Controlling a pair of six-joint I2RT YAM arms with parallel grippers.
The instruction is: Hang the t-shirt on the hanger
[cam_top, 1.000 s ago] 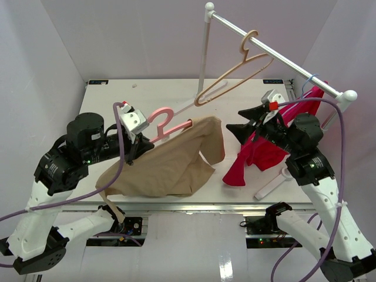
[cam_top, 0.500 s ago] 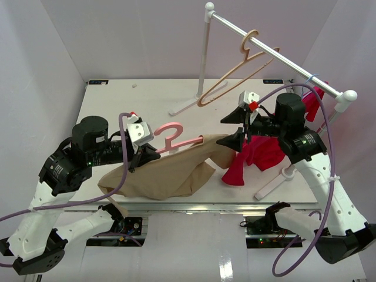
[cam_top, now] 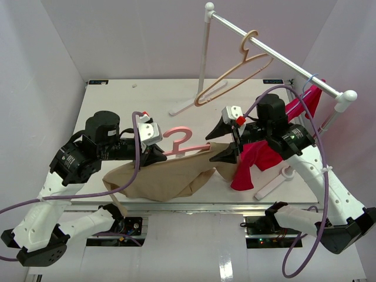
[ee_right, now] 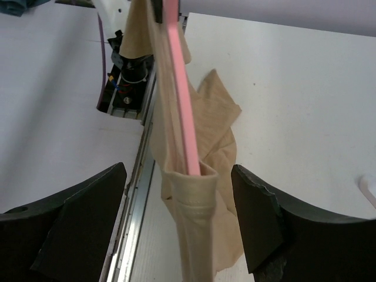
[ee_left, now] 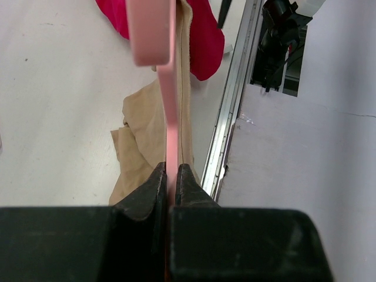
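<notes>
The white tabletop (cam_top: 117, 100) carries the tan t-shirt (cam_top: 158, 181), its lower folds bunched along the near edge left of centre, and the rack's white feet (cam_top: 183, 107) at far centre and by the near right corner.

The hanger (ee_right: 183, 117) pokes into the t-shirt (ee_right: 194, 200) hem, between the wide-apart fingers of the right gripper (ee_right: 178, 171).

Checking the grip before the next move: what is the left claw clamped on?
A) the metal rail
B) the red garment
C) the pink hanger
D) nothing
C: the left wrist view shows the left claw closed tight on the thin bar of the pink hanger.
</notes>
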